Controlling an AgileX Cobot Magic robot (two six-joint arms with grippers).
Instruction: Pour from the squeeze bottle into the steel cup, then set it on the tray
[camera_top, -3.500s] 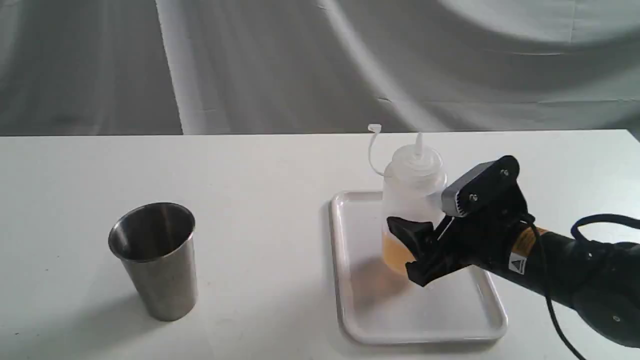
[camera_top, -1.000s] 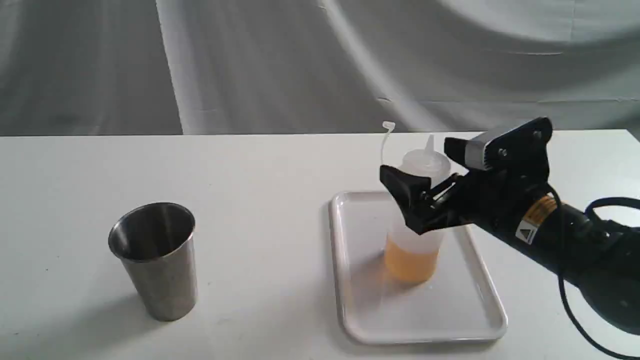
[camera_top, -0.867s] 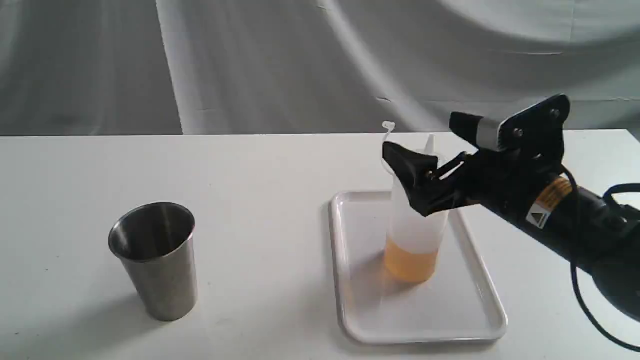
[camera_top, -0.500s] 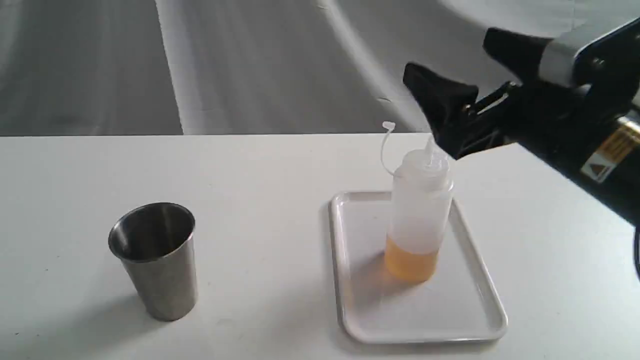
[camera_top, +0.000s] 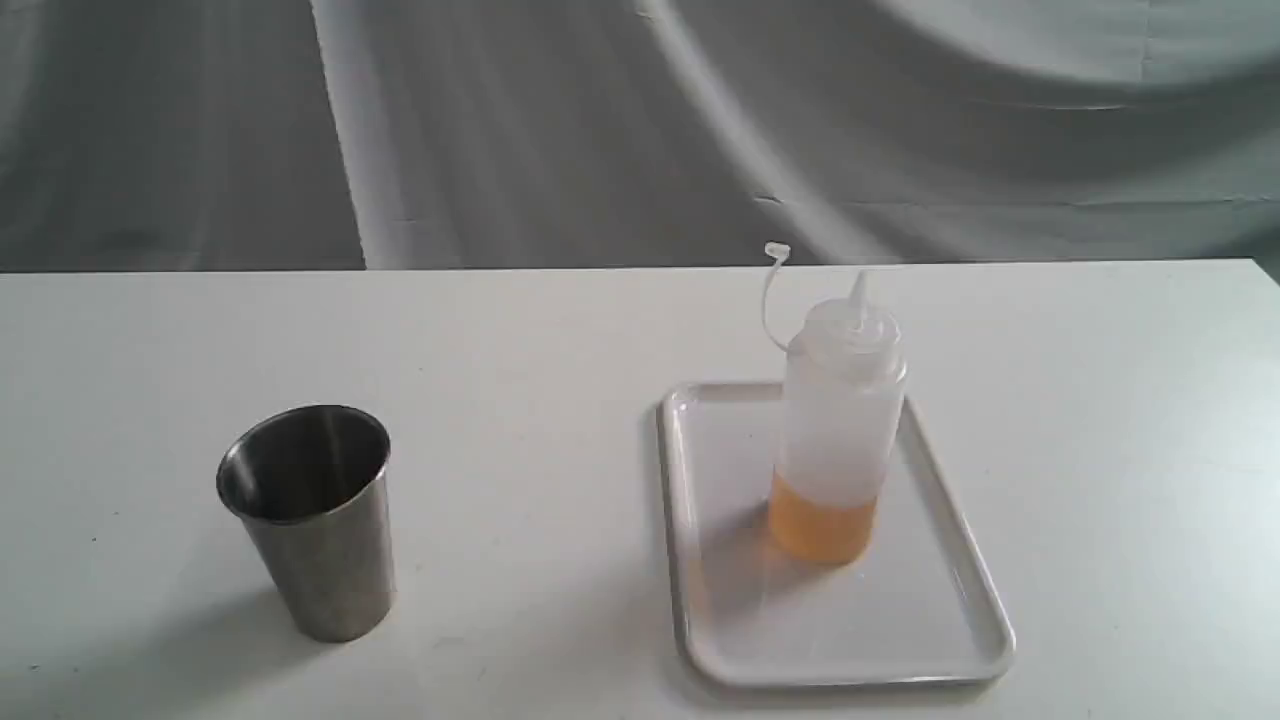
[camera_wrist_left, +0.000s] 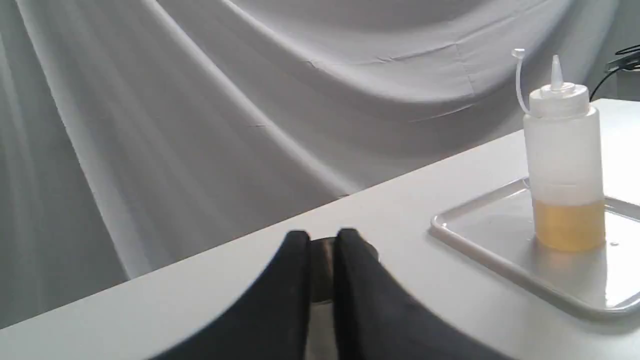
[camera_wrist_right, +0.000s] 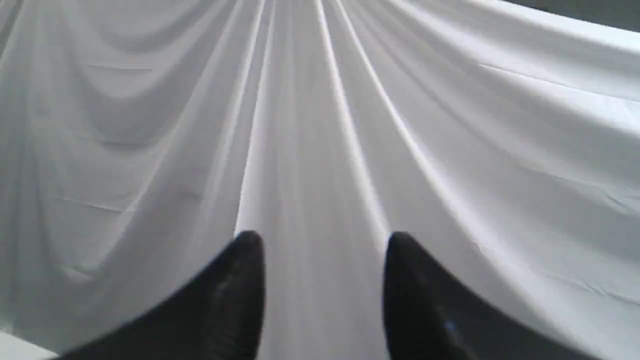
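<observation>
The squeeze bottle stands upright on the white tray, amber liquid in its lower part, its tiny cap up on the tether. At the left of the table stands the steel cup, upright. Neither gripper shows in the exterior view. In the left wrist view my left gripper is shut on nothing, well above the table, with the bottle and tray well off to one side. My right gripper is open and faces only the curtain, holding nothing.
A white table carries everything, with a grey draped curtain behind its far edge. The cup and the tray stand far apart on it. A black cable shows past the bottle in the left wrist view.
My right gripper, open around the bottle on the tray, rose up and to the right and left the exterior view. The bottle stays upright on the tray. The cup has not moved.
</observation>
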